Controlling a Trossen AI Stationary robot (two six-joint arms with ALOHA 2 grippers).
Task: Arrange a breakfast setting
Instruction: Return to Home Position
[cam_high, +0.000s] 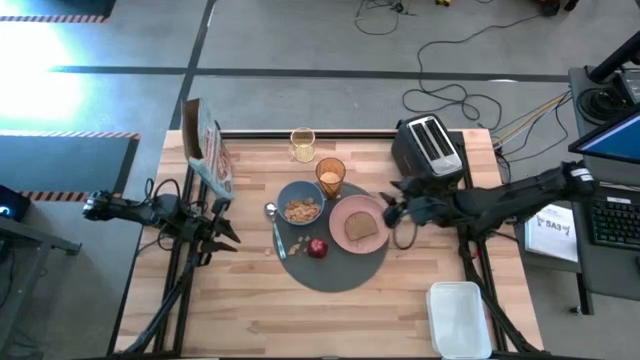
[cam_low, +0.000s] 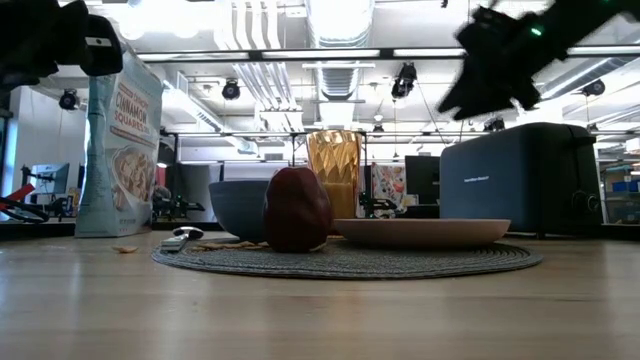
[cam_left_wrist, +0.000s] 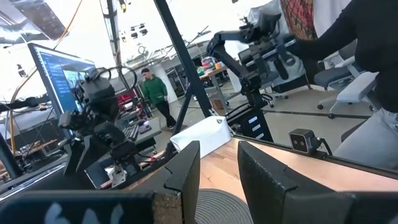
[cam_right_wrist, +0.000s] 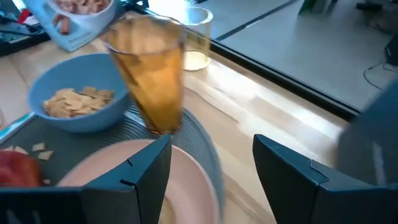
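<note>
My left fingers (cam_high: 232, 237) stand open and empty at the mat's (cam_high: 335, 272) 9 o'clock. On it: spoon (cam_high: 273, 226), bowl (cam_high: 300, 205), apple (cam_high: 317, 247), tumbler (cam_high: 331, 177), toast (cam_high: 361, 228) on plate (cam_high: 342, 216). My right fingers (cam_high: 390, 213), open and empty, hang at the plate's 1 to 2 o'clock; a low retreat could clip plate or tumbler.

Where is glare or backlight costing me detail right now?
High view: glare whitens the floor at top left, off the table; the mat is evenly lit. Low view: ceiling lights backlight everything, so the apple, blue bowl, toaster and right gripper read dark. Left wrist view: beyond the left gripper, the ceiling washes out white.
</note>
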